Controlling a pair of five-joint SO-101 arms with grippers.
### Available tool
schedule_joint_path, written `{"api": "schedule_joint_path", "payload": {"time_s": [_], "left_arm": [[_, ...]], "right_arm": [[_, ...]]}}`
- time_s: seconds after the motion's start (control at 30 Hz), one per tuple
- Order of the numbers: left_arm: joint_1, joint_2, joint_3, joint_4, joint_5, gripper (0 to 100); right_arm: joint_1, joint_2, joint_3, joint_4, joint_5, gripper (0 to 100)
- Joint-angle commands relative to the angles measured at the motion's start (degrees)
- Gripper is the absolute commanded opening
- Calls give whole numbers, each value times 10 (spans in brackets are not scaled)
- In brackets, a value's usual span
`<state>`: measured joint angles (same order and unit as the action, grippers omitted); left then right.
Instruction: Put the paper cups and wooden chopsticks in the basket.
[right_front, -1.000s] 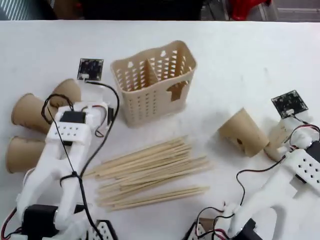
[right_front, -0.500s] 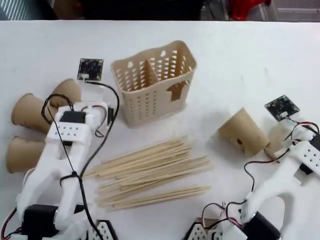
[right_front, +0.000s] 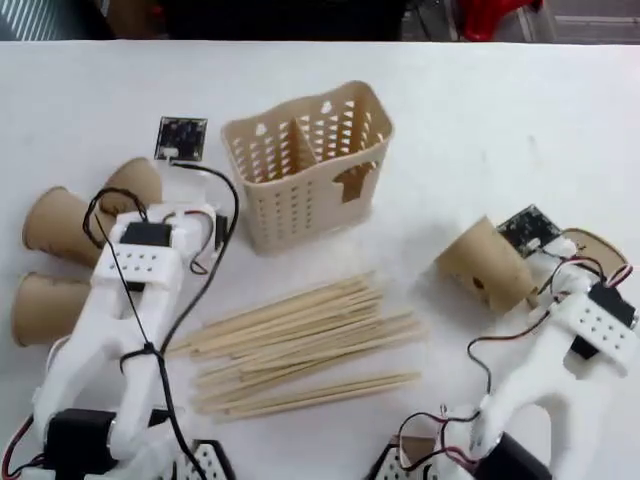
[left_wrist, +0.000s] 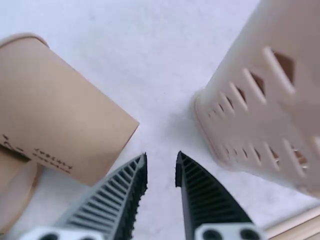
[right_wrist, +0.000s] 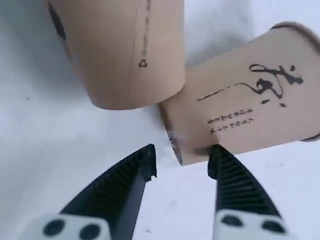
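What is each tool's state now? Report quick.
Left tool: open, holding nothing.
Right tool: open, tips at a lying cup, not gripping it.

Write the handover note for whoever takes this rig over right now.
Left gripper: open, empty, between a left cup and the basket.
Right gripper: open, empty, at the base of a right cup.
Three cups lie left of the basket, two right; chopsticks piled in front of it.
Done: nothing seen in the basket.
Left: five cups, all chopsticks.
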<state>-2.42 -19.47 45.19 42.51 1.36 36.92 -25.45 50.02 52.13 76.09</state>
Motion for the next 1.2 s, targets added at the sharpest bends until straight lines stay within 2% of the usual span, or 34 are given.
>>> {"api": "schedule_joint_path", "payload": {"time_s": [0.0, 0.3, 0.5, 0.7, 0.93, 1.03, 1.17], "left_arm": [[-6, -21, -4, -11, -8, 111], [-6, -21, -4, -11, -8, 111], [-6, -21, -4, -11, -8, 111], [-5, -21, -4, -11, -8, 111], [-6, -21, -4, -11, -8, 111], [-6, -21, -4, -11, -8, 111], [-6, -21, -4, -11, -8, 111]], "right_arm": [[-8, -21, 66, -18, 40, 170], [4, -258, 236, 13, 99, 169], [34, -456, 288, 167, 152, 169], [51, -606, 203, 349, 142, 169], [-8, -606, 35, 462, 26, 169], [-7, -549, -25, 428, -9, 170], [-7, -371, -101, 352, -52, 170]]}}
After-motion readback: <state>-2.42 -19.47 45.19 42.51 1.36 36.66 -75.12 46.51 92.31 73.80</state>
